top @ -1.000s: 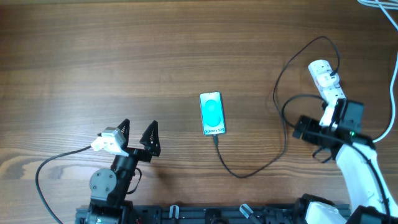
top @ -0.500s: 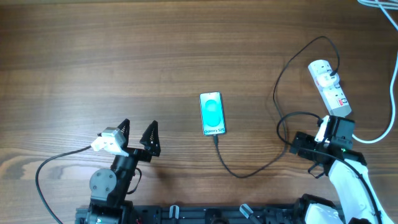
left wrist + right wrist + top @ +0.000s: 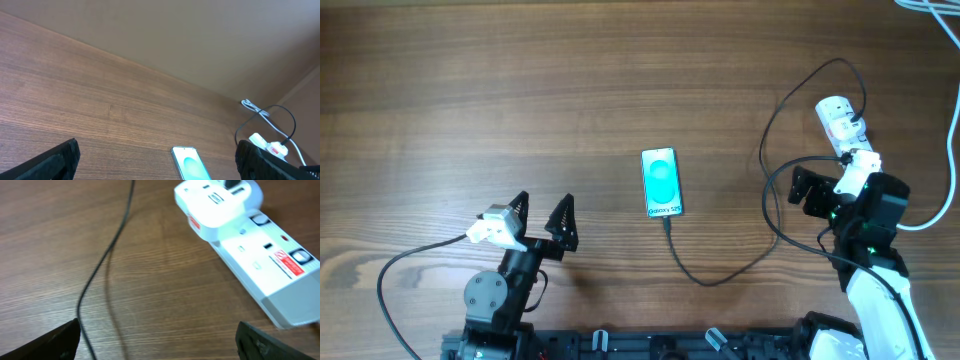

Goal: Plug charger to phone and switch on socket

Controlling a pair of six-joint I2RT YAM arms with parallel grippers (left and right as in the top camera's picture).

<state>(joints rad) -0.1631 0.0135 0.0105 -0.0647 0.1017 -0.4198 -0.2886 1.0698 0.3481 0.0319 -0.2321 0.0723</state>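
Both my tools released, holding nothing. Right tool (image 3: 832, 180) hovers over near end of socket (image 3: 265, 265), right side of desk (image 3: 470, 90). Phone (image 3: 661, 183) mid-desk, charger (image 3: 710, 283) apparently plugged in at its near edge. Risk: finger snags charger loop just left of socket, tugging plug free, or presses wrong switch. Left tool (image 3: 540, 212) idle, near left.

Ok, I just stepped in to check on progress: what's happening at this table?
The right fingers, open and empty, hover by the near end of the socket, apparently going for its switch. The charger runs from the strip to the near end of the phone and looks plugged in; the screen glows teal. The left fingers are open and idle, away from everything.
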